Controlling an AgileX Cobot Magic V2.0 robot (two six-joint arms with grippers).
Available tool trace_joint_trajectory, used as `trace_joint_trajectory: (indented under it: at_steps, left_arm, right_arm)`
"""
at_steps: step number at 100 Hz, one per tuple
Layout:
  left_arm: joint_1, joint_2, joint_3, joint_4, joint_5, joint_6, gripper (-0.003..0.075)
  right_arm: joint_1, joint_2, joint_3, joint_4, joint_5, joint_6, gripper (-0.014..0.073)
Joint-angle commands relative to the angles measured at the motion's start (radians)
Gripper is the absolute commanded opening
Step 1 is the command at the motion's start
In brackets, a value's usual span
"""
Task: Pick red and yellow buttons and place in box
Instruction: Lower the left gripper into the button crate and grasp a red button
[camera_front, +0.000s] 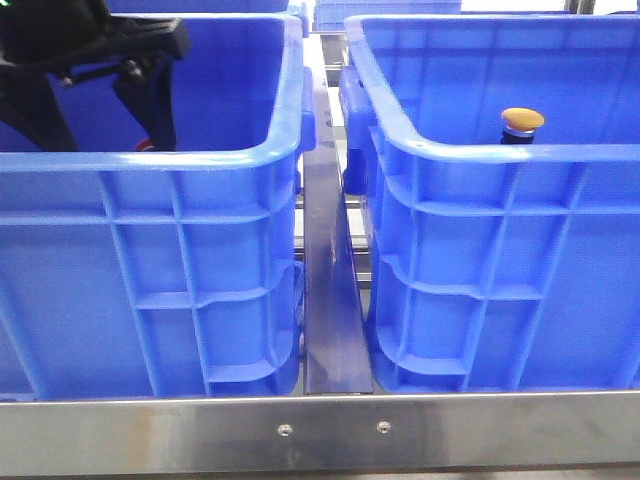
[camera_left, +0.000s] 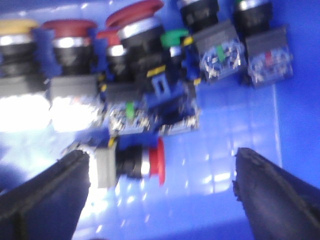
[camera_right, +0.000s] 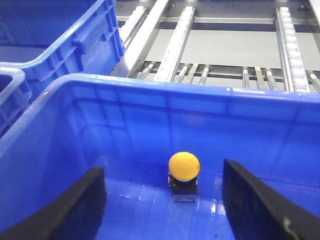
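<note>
- Front view: two blue bins side by side; left gripper (camera_front: 140, 95) is down inside the left bin (camera_front: 150, 165), and a yellow button (camera_front: 522, 123) shows just above the near rim of the right bin (camera_front: 500, 160).
- Right wrist view: right gripper (camera_right: 162, 200) has fingers spread wide w/ nothing between them, hanging over the yellow button (camera_right: 184, 172), which stands upright on the bin floor near the far wall. Judged: yellow is already placed, so approx half the task is done.
- Left wrist view: left gripper (camera_left: 160, 192) also wide open and empty; a red button (camera_left: 137, 162) lies on its side on the floor, near one finger (camera_left: 45, 190). Behind it is a pile of other buttons (camera_left: 135, 65): red, yellow, green caps w/ contact blocks.
- Red one not yet gripped. Left to do, as I read it: close on it, lift, carry to right bin, release.
- Left wrist pic is blurred, so exact finger-to-button gap is unclear.
</note>
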Motion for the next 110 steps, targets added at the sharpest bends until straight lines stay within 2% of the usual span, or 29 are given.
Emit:
trace_joint_trajectory:
  at_steps: [1,43,76,83,103,110]
  left_arm:
    - [0.002,-0.026,-0.035,-0.027,-0.087,-0.014,0.0545]
    - [0.002,0.067,-0.053,-0.016,-0.227,-0.014,0.0545]
    - [0.002,0.076,-0.053,0.013,-0.225,-0.014,0.0537]
    - [0.002,0.076,-0.053,0.013,-0.223,-0.014,0.0479]
    - [0.002,0.076,-0.053,0.013,-0.219,-0.014,0.0185]
    - [0.002,0.076,-0.053,0.013,-0.214,-0.014,0.0151]
  right_arm:
    - [0.001,-0.021,-0.026,0.079,0.033,-0.012,0.0516]
    - [0.001,-0.021,-0.026,0.079,0.033,-0.012,0.0516]
    - [0.001,-0.021,-0.026,0.079,0.033,-0.012,0.0516]
    - [0.001,-0.021,-0.026,0.079,0.033,-0.012,0.0516]
    - [0.001,-0.021,-0.026,0.079,0.033,-0.012,0.0516]
    - [0.001,-0.021,-0.026,0.079,0.033,-0.012,0.0516]
